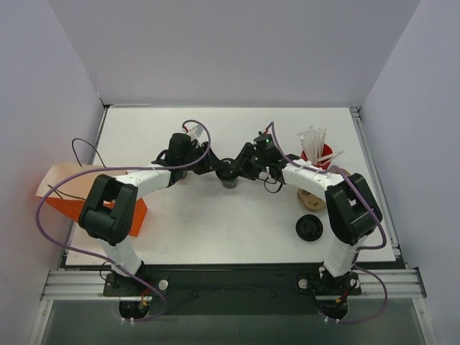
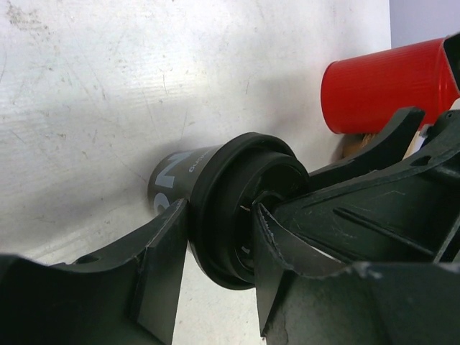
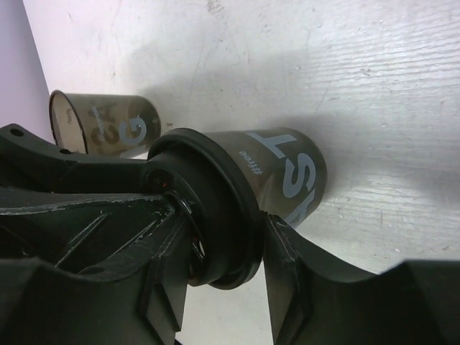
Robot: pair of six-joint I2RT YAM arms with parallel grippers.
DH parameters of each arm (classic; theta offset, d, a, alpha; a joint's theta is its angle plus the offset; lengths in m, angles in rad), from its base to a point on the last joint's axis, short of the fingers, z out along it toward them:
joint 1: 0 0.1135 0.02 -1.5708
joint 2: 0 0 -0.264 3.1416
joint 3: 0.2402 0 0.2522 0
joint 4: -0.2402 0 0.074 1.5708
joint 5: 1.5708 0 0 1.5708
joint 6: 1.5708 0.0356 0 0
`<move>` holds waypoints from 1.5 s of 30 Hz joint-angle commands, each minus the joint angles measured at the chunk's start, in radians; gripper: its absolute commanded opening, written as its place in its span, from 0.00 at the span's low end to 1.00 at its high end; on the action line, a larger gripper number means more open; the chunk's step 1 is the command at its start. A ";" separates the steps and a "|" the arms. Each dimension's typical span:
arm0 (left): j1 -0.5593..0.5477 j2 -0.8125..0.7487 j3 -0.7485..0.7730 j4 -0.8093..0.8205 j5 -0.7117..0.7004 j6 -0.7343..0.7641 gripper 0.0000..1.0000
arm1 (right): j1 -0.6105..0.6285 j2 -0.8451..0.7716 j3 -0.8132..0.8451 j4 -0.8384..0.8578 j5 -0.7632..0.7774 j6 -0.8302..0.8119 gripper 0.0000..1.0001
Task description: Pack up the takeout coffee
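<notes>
The takeout coffee (image 1: 228, 173), a small dark cup with a black round lid, stands mid-table between both arms. My left gripper (image 1: 216, 167) comes at it from the left and my right gripper (image 1: 243, 167) from the right. In the left wrist view the left gripper (image 2: 219, 215) is partly open around the lid's edge, one finger under the rim and one on its top. In the right wrist view the right gripper (image 3: 228, 219) clamps the same lid (image 3: 215, 208), just above the printed cup wall (image 3: 287, 169).
A lidless dark see-through cup (image 3: 108, 123) stands to the left of the coffee. A red cup (image 1: 317, 155) of white sticks is at the right back, with a brown round thing (image 1: 310, 199) and a flat black lid disc (image 1: 310, 228) nearer. An orange-and-tan bag (image 1: 68, 192) lies at the left edge.
</notes>
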 commanded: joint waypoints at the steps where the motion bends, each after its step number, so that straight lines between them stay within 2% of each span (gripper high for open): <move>1: -0.011 -0.010 -0.011 -0.275 0.002 0.073 0.49 | -0.027 0.045 0.060 -0.139 -0.061 -0.115 0.33; 5: 0.007 -0.029 0.104 -0.413 0.025 0.150 0.55 | -0.055 0.108 0.194 -0.340 -0.150 -0.253 0.29; 9: 0.018 -0.033 0.205 -0.492 0.017 0.196 0.60 | -0.084 0.166 0.250 -0.406 -0.216 -0.331 0.29; 14: 0.023 -0.023 0.280 -0.578 0.013 0.271 0.60 | -0.118 0.178 0.258 -0.425 -0.327 -0.417 0.29; 18: 0.023 -0.033 0.270 -0.572 0.039 0.296 0.59 | -0.135 0.197 0.265 -0.436 -0.477 -0.483 0.29; 24: 0.024 -0.058 0.221 -0.512 0.131 0.317 0.58 | -0.138 0.209 0.273 -0.463 -0.537 -0.537 0.29; 27: 0.026 -0.060 0.193 -0.473 0.171 0.306 0.54 | -0.138 0.207 0.276 -0.463 -0.546 -0.544 0.29; 45: 0.050 -0.089 0.077 -0.363 0.102 0.260 0.45 | -0.161 0.227 0.265 -0.473 -0.503 -0.563 0.28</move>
